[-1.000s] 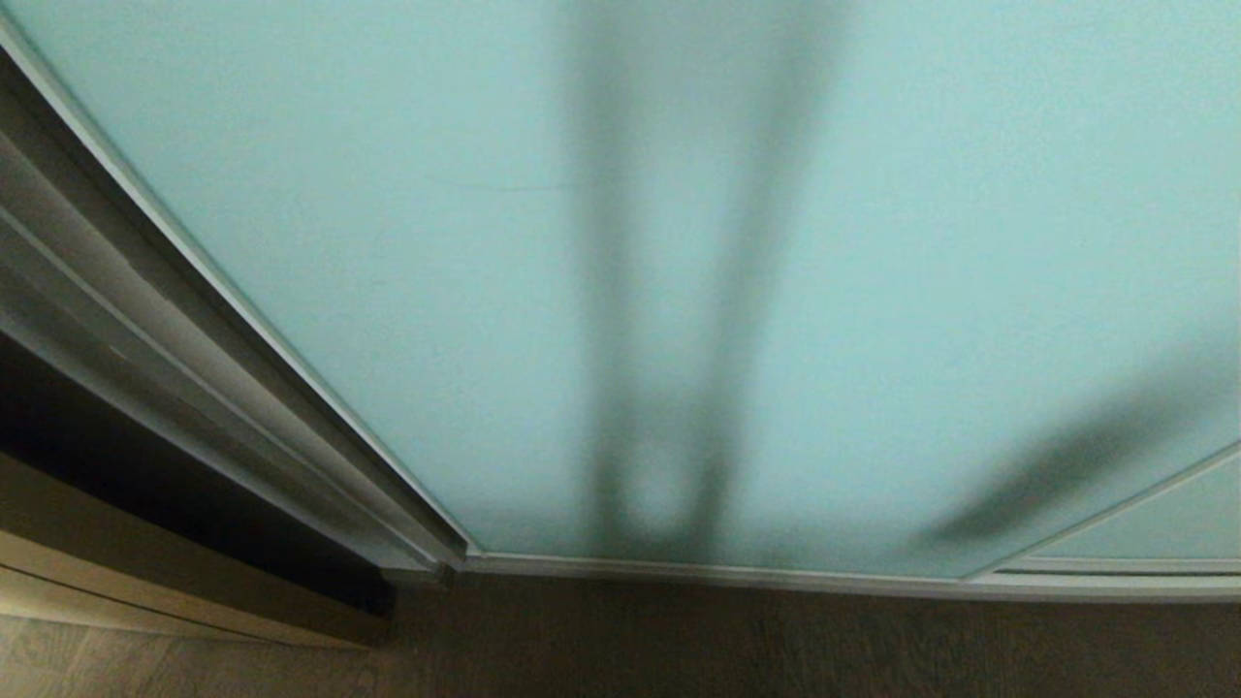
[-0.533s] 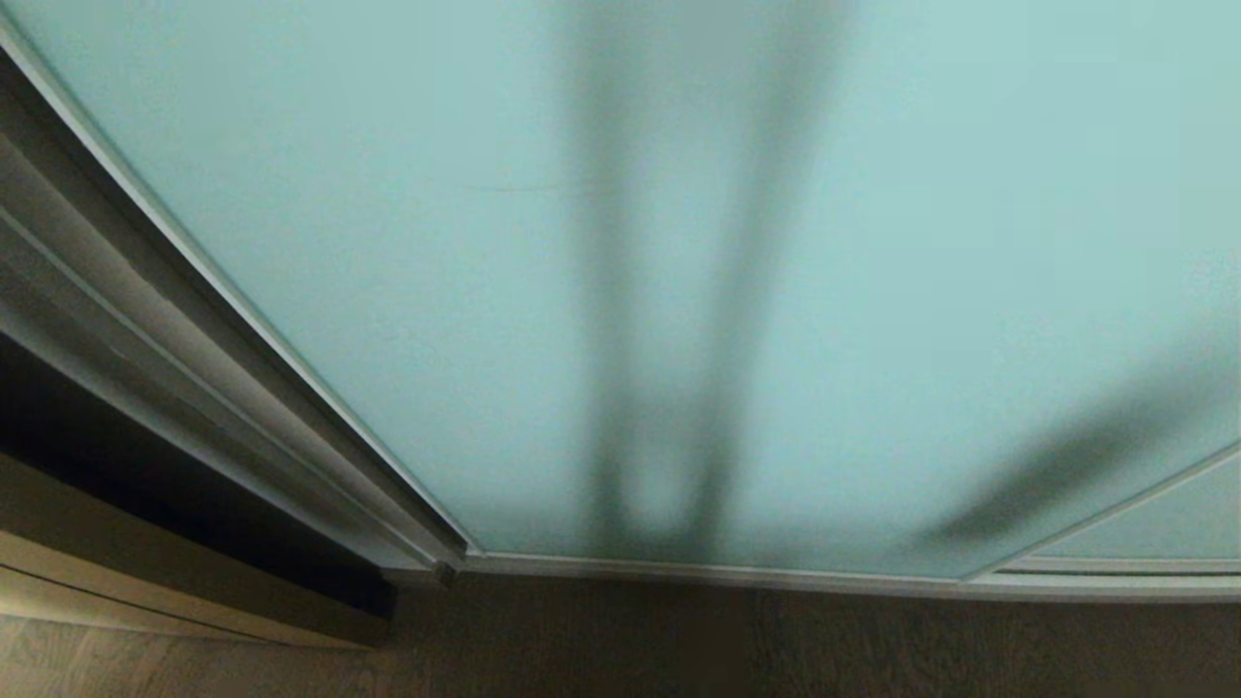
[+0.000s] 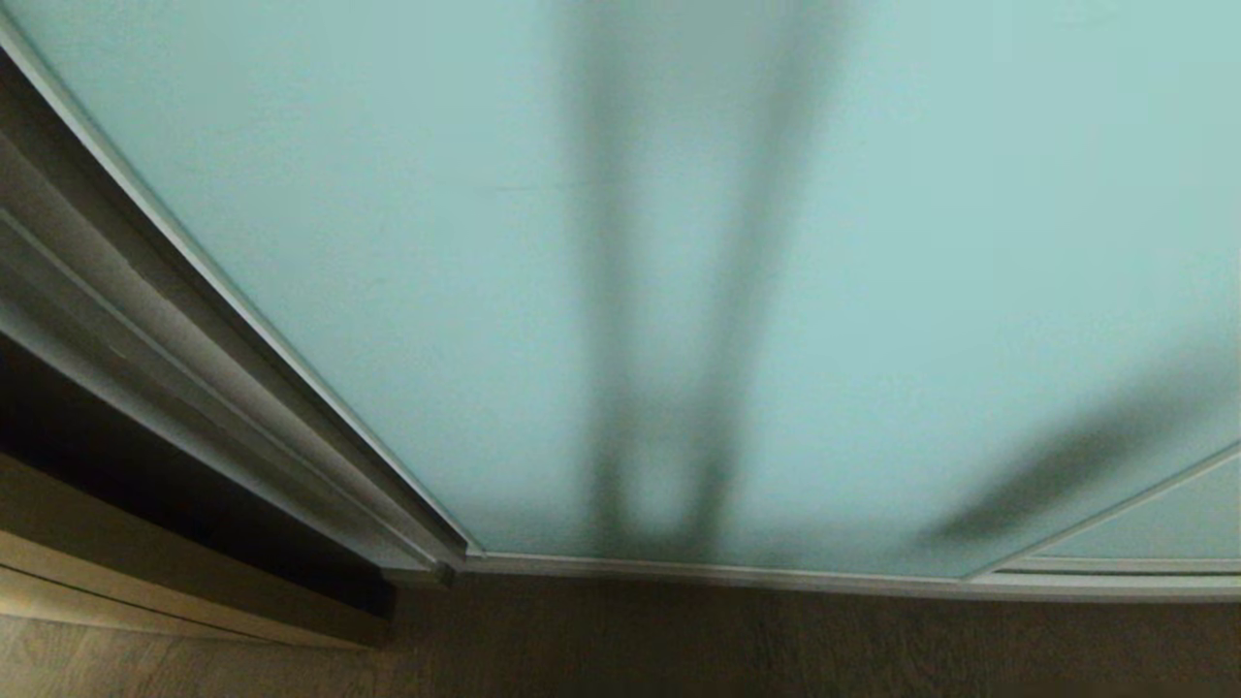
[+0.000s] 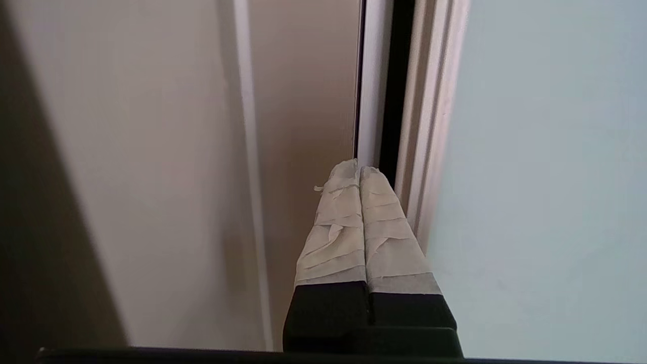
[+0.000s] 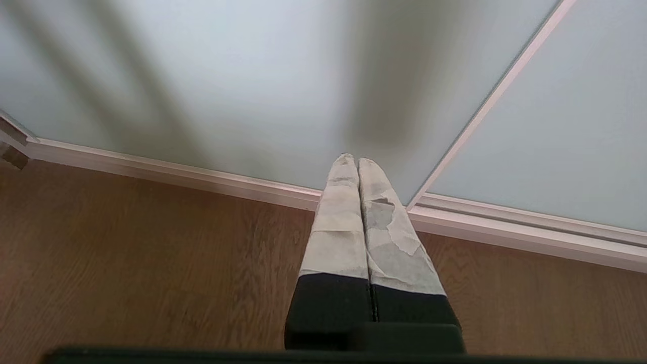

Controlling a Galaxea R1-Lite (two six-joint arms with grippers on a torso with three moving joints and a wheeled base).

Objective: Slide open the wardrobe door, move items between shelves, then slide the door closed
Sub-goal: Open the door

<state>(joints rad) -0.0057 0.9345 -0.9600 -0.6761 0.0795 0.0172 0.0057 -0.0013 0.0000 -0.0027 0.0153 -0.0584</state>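
Observation:
The sliding wardrobe door (image 3: 873, 242) is a frosted pale blue-green glass panel that fills the head view, and neither gripper shows there. In the left wrist view my left gripper (image 4: 360, 169) is shut and empty. Its taped tips point at the dark slit (image 4: 399, 76) beside the door's silver-white frame (image 4: 429, 126), with the glass (image 4: 546, 202) on one side. My right gripper (image 5: 352, 159) is shut and empty too, low over the floor, aimed at the door's bottom rail (image 5: 177, 172). The items and the shelves are hidden behind the door.
A tan wooden cabinet front (image 4: 303, 101) stands beside the door's frame, seen too at the head view's lower left (image 3: 145, 582). Brown wood floor (image 5: 126, 253) runs along the bottom rail. A second glass panel (image 5: 571, 126) overlaps on the right.

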